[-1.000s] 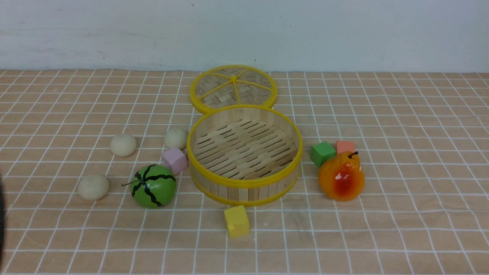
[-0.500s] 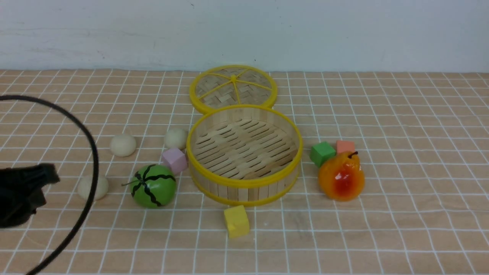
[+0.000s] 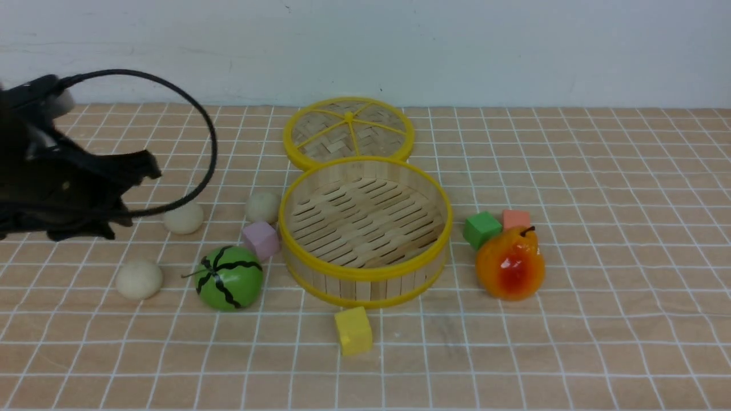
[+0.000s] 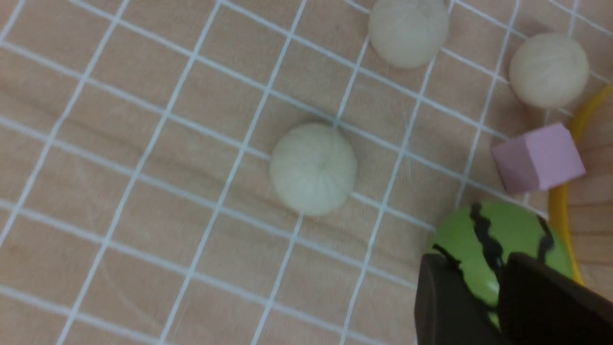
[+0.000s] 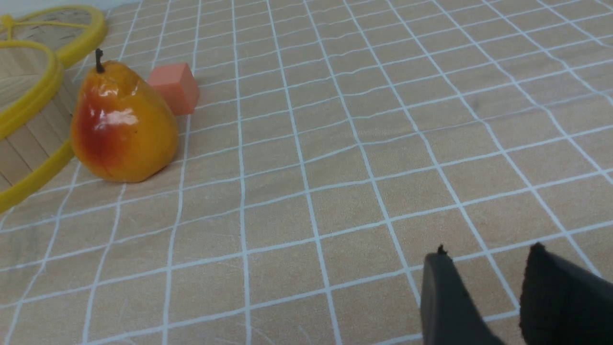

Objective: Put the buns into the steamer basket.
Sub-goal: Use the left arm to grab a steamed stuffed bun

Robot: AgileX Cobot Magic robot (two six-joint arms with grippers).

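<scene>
Three cream-white buns lie on the cloth left of the steamer basket (image 3: 365,268): one near the front (image 3: 139,279), one further back (image 3: 183,218), and one beside the basket's rim (image 3: 263,206). The basket holds nothing. My left gripper (image 3: 137,171) hovers above the left buns, its jaws a little apart and empty. The left wrist view shows the gripper (image 4: 474,258), the three buns (image 4: 313,167) (image 4: 408,31) (image 4: 549,69) and the basket's rim (image 4: 559,215). My right gripper (image 5: 488,250) is out of the front view, low over bare cloth, slightly open and empty.
A green watermelon toy (image 3: 229,278) and a pink cube (image 3: 261,240) sit between the buns and the basket. The woven lid (image 3: 349,132) lies behind the basket. A yellow cube (image 3: 353,330) is in front. A pear (image 3: 510,264), green cube (image 3: 482,229) and orange cube (image 3: 516,219) are to the right.
My left arm has come in from the left edge, come down and moved over the buns. The buns and other objects have not moved.
</scene>
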